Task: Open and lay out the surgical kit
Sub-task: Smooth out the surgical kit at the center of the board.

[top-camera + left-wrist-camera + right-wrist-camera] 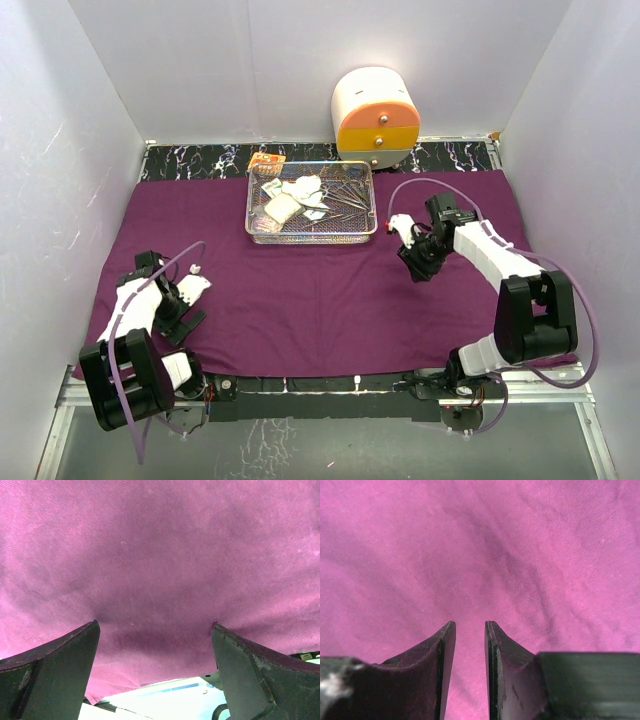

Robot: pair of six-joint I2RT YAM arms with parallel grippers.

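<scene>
Hovering low, the right gripper [470, 624] stood barely parted and empty (left gripper [155, 626] wide, empty too); closing there could pinch the cloth [320, 300], dragging the tray [310, 239].

Your top view: bright, even, diffuse light — white walls [250, 60] near washed out, glare mild. Only faint soft shadows under arms on cloth [320, 300]. Small glints on tray [310, 237] mesh; contents too small for you to resolve. Your wrist views: cloth weave sharp mid-frame. Left fingers [55, 675] dark, underexposed, soft-edged — dim shadow patch on cloth between them. Right fingers [442, 675] equally dark; colour there pinker.
</scene>
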